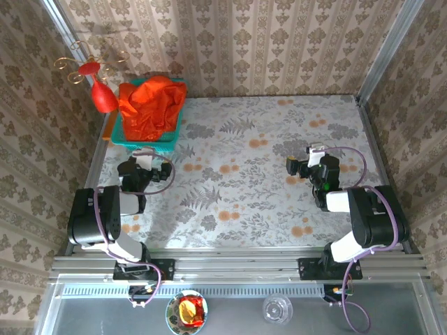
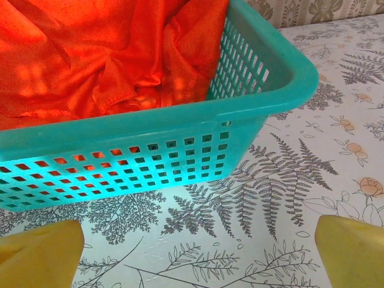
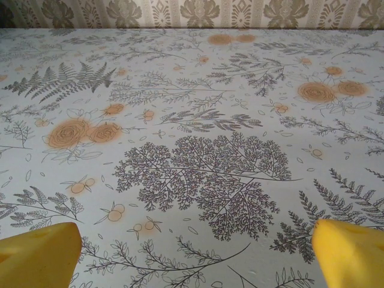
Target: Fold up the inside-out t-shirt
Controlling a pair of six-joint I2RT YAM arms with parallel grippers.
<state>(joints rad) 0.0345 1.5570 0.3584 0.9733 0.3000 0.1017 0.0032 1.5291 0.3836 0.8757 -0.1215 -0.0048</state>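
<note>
The floral-patterned tabletop (image 1: 265,132) carries some of the things. At its far left corner the bright orange-red soft t-shirt (image 1: 150,105) sits bunched in a teal slotted plastic basket (image 2: 270,84). The left gripper (image 2: 198,258), fingers wide and empty, faces the basket wall. It should probably rise over the rim and pinch a top fold. The right gripper (image 3: 195,258), equally wide, hovers over the tabletop.

In basket (image 2: 180,126), t-shirt (image 2: 90,54) lying bunched. Basket sitting on table (image 2: 288,198), just ahead of left gripper (image 2: 198,258) jaws. Ornament (image 1: 103,98) sitting beside basket's far-left corner. Right gripper (image 3: 195,255) jaws facing bare table, basket well apart leftward.
</note>
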